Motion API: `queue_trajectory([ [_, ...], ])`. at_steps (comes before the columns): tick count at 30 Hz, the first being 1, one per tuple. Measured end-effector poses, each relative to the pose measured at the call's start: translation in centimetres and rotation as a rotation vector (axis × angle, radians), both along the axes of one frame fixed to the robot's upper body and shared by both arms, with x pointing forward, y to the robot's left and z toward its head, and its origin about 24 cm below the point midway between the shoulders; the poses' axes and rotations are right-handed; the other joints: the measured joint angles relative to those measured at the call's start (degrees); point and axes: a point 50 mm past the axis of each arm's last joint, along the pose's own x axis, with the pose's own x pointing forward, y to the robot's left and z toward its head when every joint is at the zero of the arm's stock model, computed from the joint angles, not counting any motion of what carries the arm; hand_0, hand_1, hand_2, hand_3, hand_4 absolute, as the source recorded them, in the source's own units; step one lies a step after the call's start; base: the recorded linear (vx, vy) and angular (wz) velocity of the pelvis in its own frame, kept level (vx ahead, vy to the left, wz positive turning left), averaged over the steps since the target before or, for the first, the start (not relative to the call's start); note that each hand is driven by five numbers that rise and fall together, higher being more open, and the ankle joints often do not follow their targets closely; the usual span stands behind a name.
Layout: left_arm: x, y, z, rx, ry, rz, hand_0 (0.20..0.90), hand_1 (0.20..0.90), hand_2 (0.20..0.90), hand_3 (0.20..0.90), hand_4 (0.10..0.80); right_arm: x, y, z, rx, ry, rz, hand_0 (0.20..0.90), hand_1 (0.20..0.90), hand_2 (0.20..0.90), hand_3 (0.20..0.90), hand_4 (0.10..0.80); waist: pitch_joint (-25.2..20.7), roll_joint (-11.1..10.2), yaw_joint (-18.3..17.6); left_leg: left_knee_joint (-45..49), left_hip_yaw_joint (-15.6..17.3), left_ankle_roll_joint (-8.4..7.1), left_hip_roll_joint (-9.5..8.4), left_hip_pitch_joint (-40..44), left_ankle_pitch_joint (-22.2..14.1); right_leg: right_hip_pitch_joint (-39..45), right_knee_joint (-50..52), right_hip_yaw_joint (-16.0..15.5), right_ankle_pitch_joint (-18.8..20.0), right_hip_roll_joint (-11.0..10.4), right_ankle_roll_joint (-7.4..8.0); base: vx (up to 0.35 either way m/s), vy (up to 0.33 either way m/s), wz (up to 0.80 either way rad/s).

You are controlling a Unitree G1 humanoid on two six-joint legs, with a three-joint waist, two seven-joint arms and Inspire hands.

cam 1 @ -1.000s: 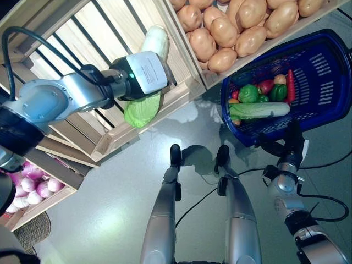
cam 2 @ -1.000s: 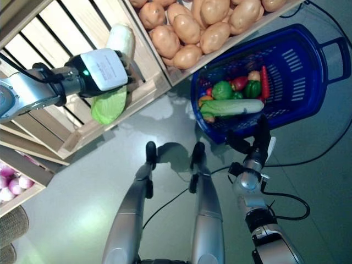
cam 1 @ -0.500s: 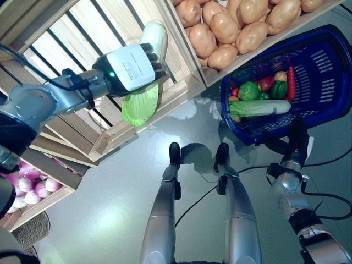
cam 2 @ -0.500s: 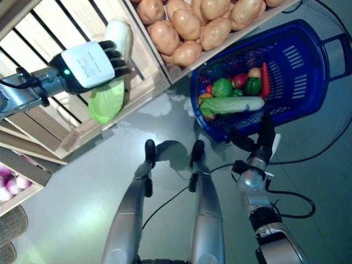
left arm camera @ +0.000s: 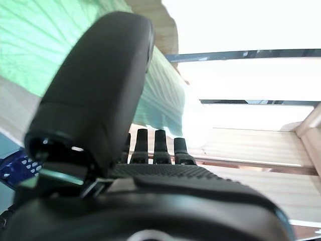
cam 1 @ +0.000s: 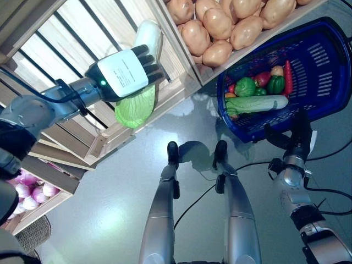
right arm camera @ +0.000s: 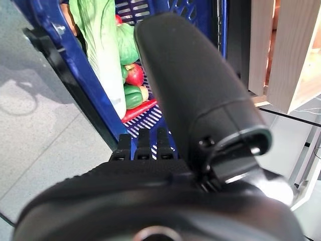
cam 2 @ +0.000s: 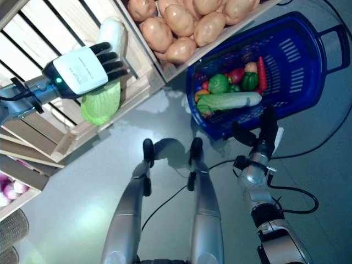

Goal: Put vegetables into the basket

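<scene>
A Unitree G1 humanoid reaches into a slatted wooden produce crate (cam 1: 113, 135) with its left hand (cam 1: 124, 72), whose dark fingers (cam 1: 148, 61) lie straight and open over the middle of a long napa cabbage (cam 1: 135, 107); in the left wrist view the thumb lies across the pale green leaves (left arm camera: 165, 95), and the hand looks to be merely touching the vegetable rather than clasped round it. The cabbage lies aslant against the crate's side wall, its white stalk end (cam 1: 148, 34) deep in the crate and its leafy green end hanging over the crate's front lip. The blue plastic basket (cam 1: 324, 77) stands on the grey floor well apart from the cabbage, on the far side of a neighbouring crate of potatoes (cam 1: 220, 27), and already holds a second napa cabbage (cam 1: 258, 104), green peppers (cam 1: 246, 87) and a red chilli (cam 1: 289, 77). The right hand (cam 1: 300, 140) hovers just outside the basket's near rim with fingers straight and spread, holding nothing. The coming move appears to turn on one fact: the basket lies off the left hand's thumb side, across the potato crate, so the left arm, the only one near the cabbage, would have to lift it clear of the crate lip and carry it sideways, lengthwise along the basket.
</scene>
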Motion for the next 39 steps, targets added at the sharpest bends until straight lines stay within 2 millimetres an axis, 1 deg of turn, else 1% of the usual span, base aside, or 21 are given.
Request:
queue_trajectory([
  [7, 0.2, 0.2, -0.3, 0.011, -0.003, -0.001, 0.9, 0.9, 0.9, 0.9, 0.8, 0.1, -0.3, 0.5, -0.014, -0.009, -0.004, 0.9, 0.9, 0.9, 0.9, 0.8, 0.0, 0.0, -0.3, 0.2, 0.3, 0.14, 0.0, -0.1, -0.1, -0.1, -0.1, 0.3, 0.1, 0.0, 0.17, 0.0, 0.0, 0.0],
  [8, 0.2, 0.2, -0.3, 0.019, -0.003, 0.001, 0.865, 0.865, 0.865, 0.865, 0.776, 0.2, -0.3, 0.5, -0.014, -0.01, -0.003, 0.9, 0.9, 0.9, 0.9, 0.8, 0.0, 0.0, -0.4, 0.2, 0.3, 0.14, 0.0, -0.1, -0.1, -0.1, -0.1, 0.3, 0.1, 0.0, 0.17, 0.0, 0.0, 0.0],
  [10, 0.2, 0.2, -0.3, 0.03, -0.004, 0.001, 0.867, 0.867, 0.867, 0.867, 0.778, 0.2, -0.3, 0.6, -0.014, -0.012, -0.002, 0.9, 0.9, 0.9, 0.9, 0.8, 0.0, 0.0, -0.5, 0.2, 0.3, 0.14, 0.0, -0.1, -0.1, -0.1, -0.1, 0.3, 0.1, 0.0, 0.18, 0.0, 0.0, 0.0],
  [11, 0.2, 0.2, -0.3, 0.033, -0.006, 0.0, 0.858, 0.858, 0.858, 0.858, 0.772, 0.3, -0.3, 0.7, -0.014, -0.012, -0.001, 0.9, 0.9, 0.9, 0.9, 0.8, 0.0, 0.0, -0.6, 0.2, 0.3, 0.15, 0.0, -0.1, -0.1, -0.1, -0.2, 0.3, 0.1, 0.0, 0.21, 0.0, 0.0, 0.0],
  [12, 0.2, 0.2, -0.3, 0.037, -0.006, -0.002, 0.721, 0.721, 0.721, 0.721, 0.681, 0.3, -0.2, 0.8, -0.014, -0.014, -0.001, 0.9, 0.9, 0.9, 0.9, 0.8, 0.0, 0.0, -0.6, 0.1, 0.4, 0.16, 0.0, -0.1, -0.1, -0.1, -0.3, 0.3, 0.1, 0.0, 0.24, 0.0, 0.0, 0.0],
  [13, 0.1, 0.1, -0.2, 0.042, -0.006, -0.004, 0.625, 0.625, 0.625, 0.625, 0.616, 0.4, -0.2, 0.8, -0.014, -0.014, 0.0, 0.9, 0.9, 0.9, 0.9, 0.8, 0.0, 0.0, -0.7, 0.1, 0.4, 0.17, 0.0, -0.1, -0.1, -0.1, -0.3, 0.3, 0.2, 0.0, 0.26, 0.0, 0.0, 0.0],
  [15, 0.1, -0.1, -0.2, 0.049, -0.006, -0.011, 0.571, 0.571, 0.571, 0.571, 0.58, 0.4, -0.2, 0.8, -0.014, -0.013, 0.0, 0.9, 0.9, 0.9, 0.9, 0.8, 0.0, 0.0, -0.7, 0.1, 0.4, 0.2, 0.0, -0.2, -0.2, -0.2, -0.3, 0.4, 0.2, 0.0, 0.27, 0.0, 0.0, 0.0],
  [16, 0.1, -0.3, 0.0, 0.066, -0.012, -0.019, 0.521, 0.521, 0.521, 0.521, 0.547, 0.4, -0.2, 0.8, -0.014, -0.012, 0.001, 0.9, 0.9, 0.9, 0.9, 0.8, 0.0, 0.0, -0.6, 0.1, 0.4, 0.21, 0.0, -0.2, -0.2, -0.2, -0.4, 0.4, 0.2, 0.0, 0.28, 0.0, 0.0, 0.0],
  [17, 0.1, -0.5, 0.2, 0.072, -0.017, -0.027, 0.389, 0.389, 0.389, 0.389, 0.46, 0.5, -0.1, 0.9, -0.015, -0.013, 0.002, 0.9, 0.9, 0.9, 0.9, 0.8, 0.0, 0.0, -0.7, 0.1, 0.5, 0.22, 0.0, -0.2, -0.2, -0.2, -0.4, 0.4, 0.2, 0.0, 0.3, 0.0, 0.0, 0.0],
  [18, 0.1, -0.7, 0.3, 0.077, -0.017, -0.033, 0.326, 0.326, 0.326, 0.326, 0.417, 0.5, -0.1, 1.0, -0.015, -0.016, 0.005, 0.9, 0.9, 0.9, 0.9, 0.8, 0.0, 0.0, -0.7, 0.0, 0.6, 0.23, 0.0, -0.2, -0.2, -0.3, -0.4, 0.5, 0.2, 0.0, 0.31, -0.007, -0.004, -0.04],
  [19, 0.0, -0.9, 0.5, 0.086, -0.016, -0.041, 0.3, 0.3, 0.3, 0.3, 0.4, 0.6, 0.0, 1.1, -0.017, -0.018, 0.009, 0.9, 0.9, 0.9, 0.9, 0.8, 0.0, 0.0, -0.7, 0.0, 0.8, 0.25, 0.01, -0.2, -0.2, -0.4, -0.4, 0.5, 0.2, 0.0, 0.31, -0.008, 0.003, -0.05],
  [27, 0.0, -1.6, 0.9, 0.11, -0.001, -0.051, 0.3, 0.3, 0.3, 0.3, 0.4, 0.8, 0.4, 1.1, -0.026, -0.015, 0.025, 0.9, 0.9, 0.9, 0.9, 0.8, 0.0, 0.0, -0.7, 0.2, 1.1, 0.26, 0.03, -0.7, -0.2, -1.0, -0.1, 0.8, 0.2, 0.0, 0.29, -0.001, 0.001, -0.01],
  [39, 0.1, -1.7, 0.9, 0.106, -0.008, -0.048, 0.3, 0.3, 0.3, 0.3, 0.4, 0.9, 0.5, 1.3, -0.027, -0.02, 0.028, 0.9, 0.9, 0.9, 0.9, 0.8, 0.0, -0.1, -0.8, 0.5, 1.1, 0.3, 0.02, -0.7, -0.2, -0.8, -0.1, 0.8, 0.5, 0.0, 0.31, 0.0, 0.0, 0.0],
])
